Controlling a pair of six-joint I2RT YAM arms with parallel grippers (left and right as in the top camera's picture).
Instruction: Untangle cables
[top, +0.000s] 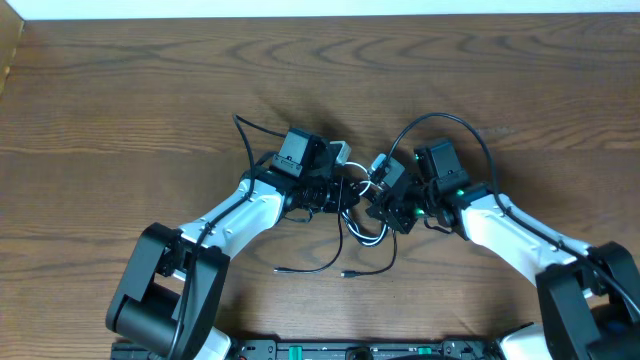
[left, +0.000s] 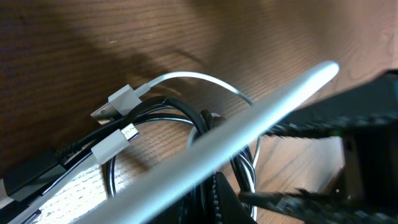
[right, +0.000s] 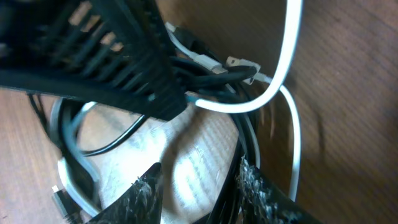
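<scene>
So both cables are balled up in one knot mid-table (top: 120, 100), right between the two arms. The black cable (left: 161, 112) makes several loops there, with loose ends trailing toward the robot's base. The white cable (right: 292, 56) threads through those loops, and its plugs (left: 121, 99) lie just beside the black bundle.

The left gripper (top: 330, 190) is clamped tight down in the knot, but I can't tell which cord it has. The right gripper (right: 199, 183) has its jaws partway apart over bare wood, with black strands next to one finger and nothing pinched as far as I can see.

How I'd play this step: treat the left as the anchor, close the right on the white cord alone where it arcs free of the black, then draw it out slowly sideways. Catch two strands at once and the knot probably just tightens.
</scene>
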